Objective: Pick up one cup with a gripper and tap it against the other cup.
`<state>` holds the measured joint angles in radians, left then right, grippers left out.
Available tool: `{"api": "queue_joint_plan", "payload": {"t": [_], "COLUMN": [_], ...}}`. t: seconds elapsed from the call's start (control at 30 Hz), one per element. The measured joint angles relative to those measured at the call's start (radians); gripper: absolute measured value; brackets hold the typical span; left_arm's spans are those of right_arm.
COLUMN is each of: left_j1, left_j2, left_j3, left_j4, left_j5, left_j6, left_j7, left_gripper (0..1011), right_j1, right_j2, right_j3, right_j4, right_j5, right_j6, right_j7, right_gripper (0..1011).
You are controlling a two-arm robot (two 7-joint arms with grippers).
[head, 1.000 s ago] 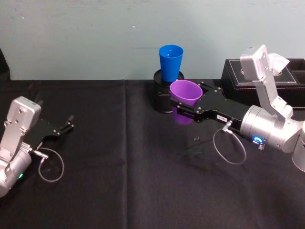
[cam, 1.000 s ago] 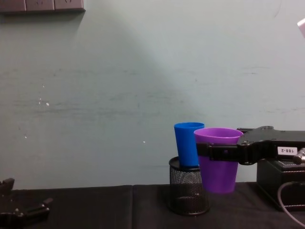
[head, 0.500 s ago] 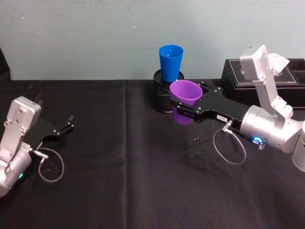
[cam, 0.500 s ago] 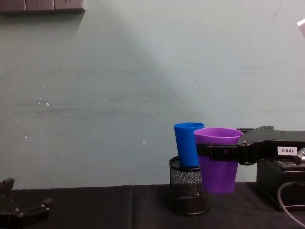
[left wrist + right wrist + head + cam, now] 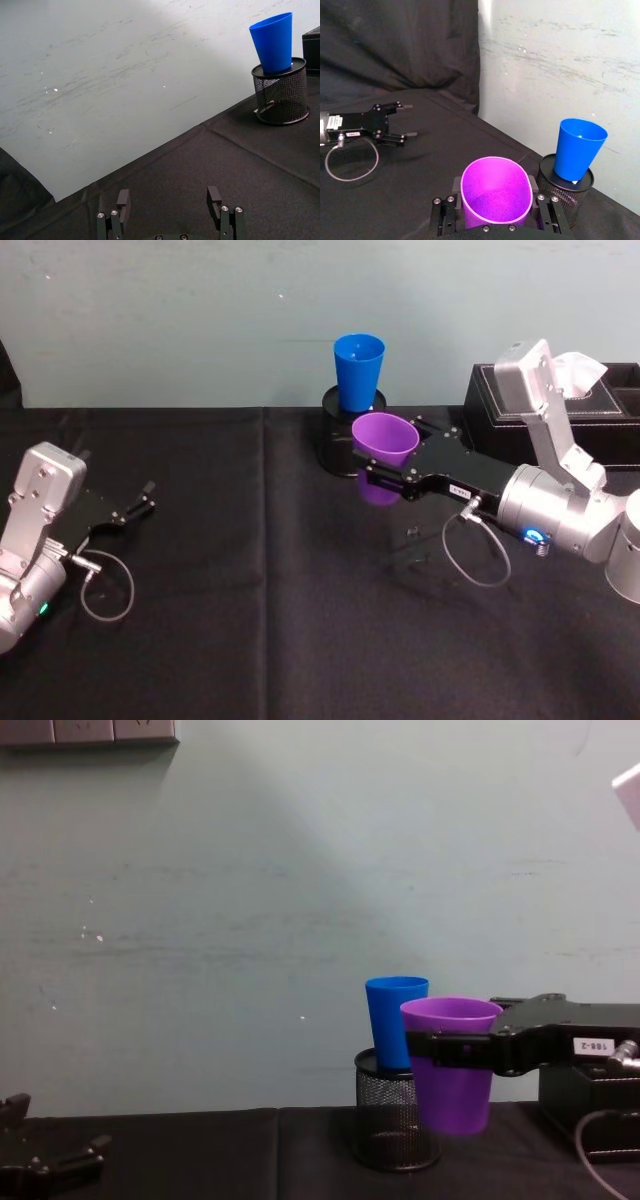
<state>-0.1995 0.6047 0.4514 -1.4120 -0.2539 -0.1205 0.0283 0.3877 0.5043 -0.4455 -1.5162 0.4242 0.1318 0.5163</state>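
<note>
Purple cup (image 5: 384, 440) was up off the table (image 5: 250, 590), clamped tight in the right gripper (image 5: 388, 462)!
The cup hung mouth up between the two flat black fingers (image 5: 445, 1048), gripped just under its rim, with its base clear of the cloth. Just past the fingertips, toward the wall, the blue cup (image 5: 359, 372) stood mouth up on an upturned mesh holder (image 5: 335, 445). The purple rim sat lower than the blue rim and close by the holder, contact impossible to call. Back beside the wrist sat a black box (image 5: 610, 415). Well away across the table, the left gripper (image 5: 169, 196) rested low, fingers spread apart.
</note>
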Motion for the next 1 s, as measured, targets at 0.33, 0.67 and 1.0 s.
{"api": "queue_joint_plan", "payload": {"t": [0.33,0.67,1.0], "left_j1": [0.000,0.000,0.000], "left_j2": [0.000,0.000,0.000], "left_j3": [0.000,0.000,0.000], "left_j4": [0.000,0.000,0.000], "left_j5": [0.000,0.000,0.000], "left_j6": [0.000,0.000,0.000], "left_j7": [0.000,0.000,0.000], "left_gripper": [1000,1000,1000], "right_j1": [0.050,0.117,0.172], "right_j2": [-0.061,-0.134,-0.186], "right_j3": [-0.012,-0.017,-0.013], "right_j4": [0.093,0.231,0.341], "right_j5": [-0.035,-0.055,-0.072], "right_j6": [-0.024,-0.055,-0.090], "right_j7": [-0.040,-0.044,-0.037], "right_gripper": [733,734,733]}}
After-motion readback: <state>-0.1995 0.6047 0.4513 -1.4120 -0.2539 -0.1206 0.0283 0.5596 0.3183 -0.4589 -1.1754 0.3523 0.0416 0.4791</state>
